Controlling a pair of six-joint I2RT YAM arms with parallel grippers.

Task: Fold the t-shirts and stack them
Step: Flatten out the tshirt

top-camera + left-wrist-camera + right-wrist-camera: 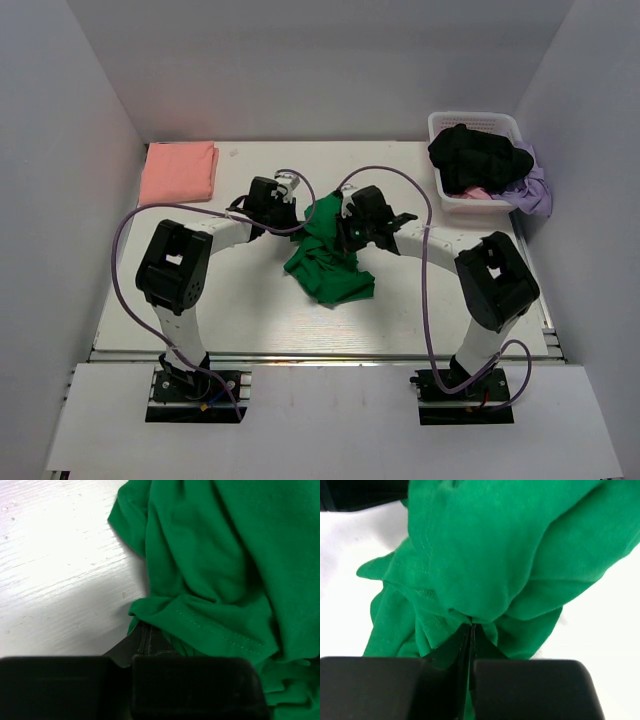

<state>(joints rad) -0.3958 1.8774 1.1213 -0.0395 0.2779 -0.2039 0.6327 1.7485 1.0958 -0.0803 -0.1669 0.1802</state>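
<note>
While the green shirt [325,258] lies crumpled near the middle of the tabletop [250,315], both arms bend in toward it, one from each side. The left hand [143,639] has its fingers pressed together, with a stitched hem of the green cloth caught at their tips (the fabric bunches right over the tips, so the exact pinch point is partly hidden). Beyond it the shirt spreads in loose folds over the pale wood grain. The right hand [471,629] is also closed, its jaws almost touching, and a gathered wad of the same green cloth is pinched between them and fans out past the tips. A pink shirt [180,172] rests as a neat folded rectangle in the far left corner of the tabletop, well apart from the green one. In the far right corner stands a white basket [480,119] holding dark clothes [478,158], with a purple cloth [537,190] spilling over its right side.
</note>
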